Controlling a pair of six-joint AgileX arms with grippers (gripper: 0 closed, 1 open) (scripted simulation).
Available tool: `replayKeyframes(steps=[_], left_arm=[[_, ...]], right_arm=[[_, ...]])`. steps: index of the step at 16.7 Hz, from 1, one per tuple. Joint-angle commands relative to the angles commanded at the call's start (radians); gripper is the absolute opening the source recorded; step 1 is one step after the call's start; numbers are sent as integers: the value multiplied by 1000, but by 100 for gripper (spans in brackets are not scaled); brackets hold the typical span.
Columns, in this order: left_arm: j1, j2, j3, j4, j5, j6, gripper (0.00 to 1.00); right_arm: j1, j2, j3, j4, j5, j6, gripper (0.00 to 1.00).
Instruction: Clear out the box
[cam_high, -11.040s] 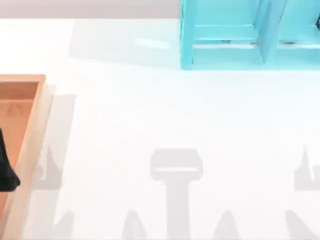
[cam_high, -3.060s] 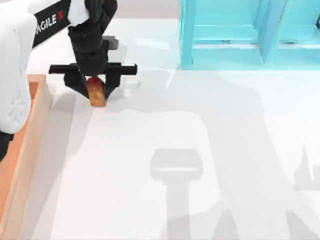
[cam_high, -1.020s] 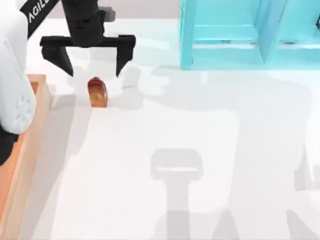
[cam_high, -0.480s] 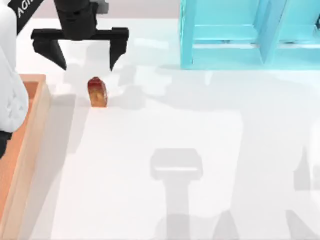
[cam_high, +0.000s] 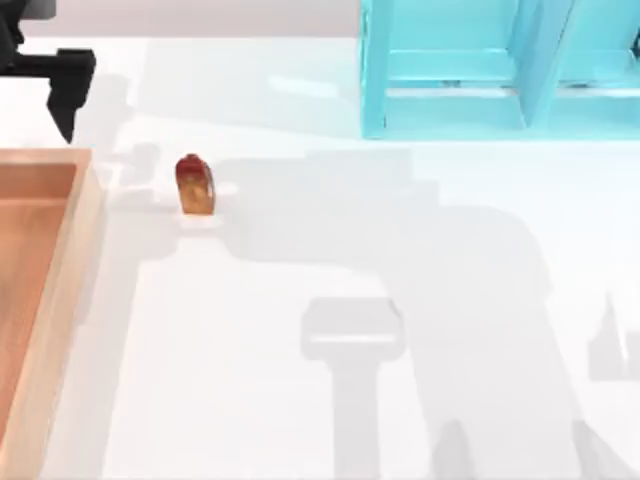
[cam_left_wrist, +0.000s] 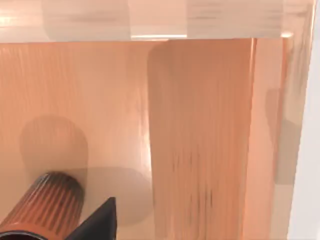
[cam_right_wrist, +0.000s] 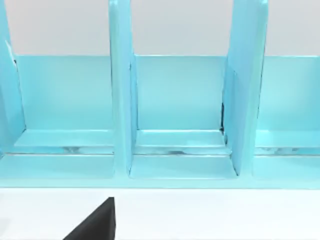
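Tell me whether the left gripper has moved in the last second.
Yes. The left gripper has gone left, away from the small brown item, toward the box.

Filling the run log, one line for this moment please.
left gripper: above box far corner | brown block: on table, outside box | ribbed cylinder: in box

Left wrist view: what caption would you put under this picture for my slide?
Looking into the wooden box, where a ribbed orange cylinder lies on the floor.
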Motion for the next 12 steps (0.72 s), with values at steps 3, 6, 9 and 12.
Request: replayKeyframes(steps=[3,6,9,12], left_arm=[[116,-135,-204,41,0,110,100],[201,-226,-328,64,1,194,100],[225,-250,-358,69,1,218,100],[221,-247,-356,66,0,217,100]], right_arm=[[0,0,0,0,0,0,100],[0,0,0,0,0,0,100],[0,0,0,0,0,0,100],[0,0,0,0,0,0,100]])
